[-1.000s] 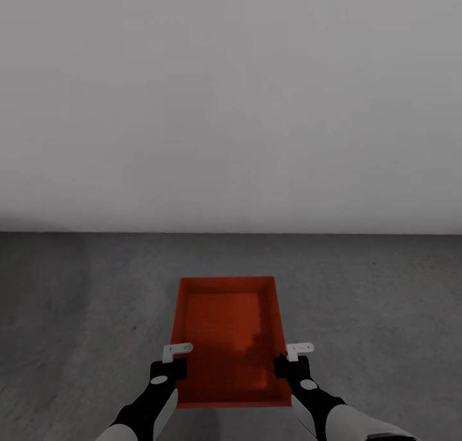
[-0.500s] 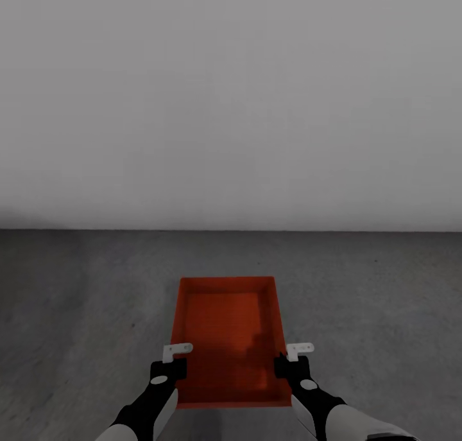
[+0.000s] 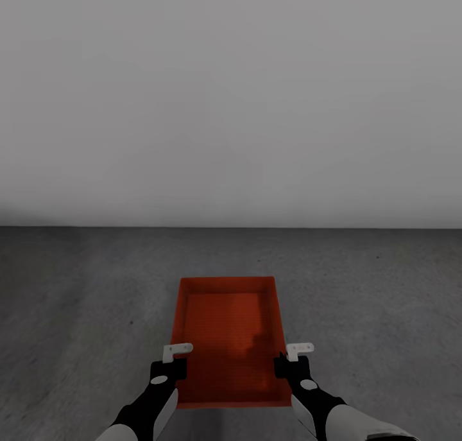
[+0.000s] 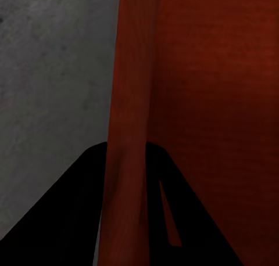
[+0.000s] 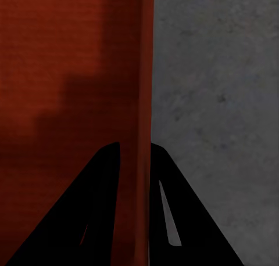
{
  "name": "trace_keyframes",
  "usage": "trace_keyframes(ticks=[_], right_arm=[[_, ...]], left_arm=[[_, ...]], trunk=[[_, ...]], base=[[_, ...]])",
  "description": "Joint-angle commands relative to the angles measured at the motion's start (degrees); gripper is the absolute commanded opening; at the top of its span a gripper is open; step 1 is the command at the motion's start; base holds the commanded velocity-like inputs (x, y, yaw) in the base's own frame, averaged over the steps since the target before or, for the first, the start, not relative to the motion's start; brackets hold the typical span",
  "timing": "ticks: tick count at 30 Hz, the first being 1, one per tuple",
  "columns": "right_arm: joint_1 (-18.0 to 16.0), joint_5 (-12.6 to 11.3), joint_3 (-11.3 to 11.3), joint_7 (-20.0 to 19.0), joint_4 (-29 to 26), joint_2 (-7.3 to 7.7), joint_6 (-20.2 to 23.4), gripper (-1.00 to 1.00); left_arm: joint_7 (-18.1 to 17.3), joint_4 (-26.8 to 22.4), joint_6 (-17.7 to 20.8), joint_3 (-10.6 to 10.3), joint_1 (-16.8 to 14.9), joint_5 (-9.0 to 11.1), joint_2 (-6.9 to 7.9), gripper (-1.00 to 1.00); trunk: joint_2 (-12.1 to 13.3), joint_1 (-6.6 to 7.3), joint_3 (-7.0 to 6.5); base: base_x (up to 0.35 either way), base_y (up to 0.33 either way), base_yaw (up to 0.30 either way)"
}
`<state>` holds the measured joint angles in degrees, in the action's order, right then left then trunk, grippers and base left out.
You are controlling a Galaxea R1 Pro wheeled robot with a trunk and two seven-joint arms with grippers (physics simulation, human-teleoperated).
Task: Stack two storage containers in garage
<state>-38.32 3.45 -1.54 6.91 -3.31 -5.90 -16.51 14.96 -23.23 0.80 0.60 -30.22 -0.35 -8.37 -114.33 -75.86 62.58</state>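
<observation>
Straddling the storage container's (image 3: 228,338) side walls, each claw.

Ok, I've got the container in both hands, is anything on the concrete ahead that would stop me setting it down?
Nothing visible does. The storage container is held with the left hand and right hand clamped on its side walls, and the floor between it and the white wall looks bare. The patch directly under the container is hidden.

Matt container (image 3: 228,338), rough concrete floor (image 3: 372,300)
</observation>
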Motion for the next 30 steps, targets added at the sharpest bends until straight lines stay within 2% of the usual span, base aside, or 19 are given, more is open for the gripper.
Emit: trace_keyframes(ticks=[1, 26, 30], right_arm=[[0.0, -0.3, 1.2, 0.5, 0.1, 0.01, -0.2, -1.00], [0.0, -0.3, 1.2, 0.5, 0.1, 0.01, -0.2, -1.00], [0.0, -0.3, 1.2, 0.5, 0.1, 0.01, -0.2, -1.00]], left_arm=[[0.6, -2.3, 0.1, 2.2, 0.0, -1.0, 0.46, -1.00], [0.6, -2.4, 0.1, 2.2, -0.1, -1.0, 0.46, -1.00], [0.6, -2.4, 0.1, 2.2, -0.1, -1.0, 0.46, -1.00]], trunk=[[-0.4, -0.22, 0.22], [-10.5, -5.71, 4.71], [-10.5, -5.71, 4.71]], base=[[0.000, 0.000, 0.000], [0.000, 0.000, 0.000], [0.000, 0.000, 0.000]])
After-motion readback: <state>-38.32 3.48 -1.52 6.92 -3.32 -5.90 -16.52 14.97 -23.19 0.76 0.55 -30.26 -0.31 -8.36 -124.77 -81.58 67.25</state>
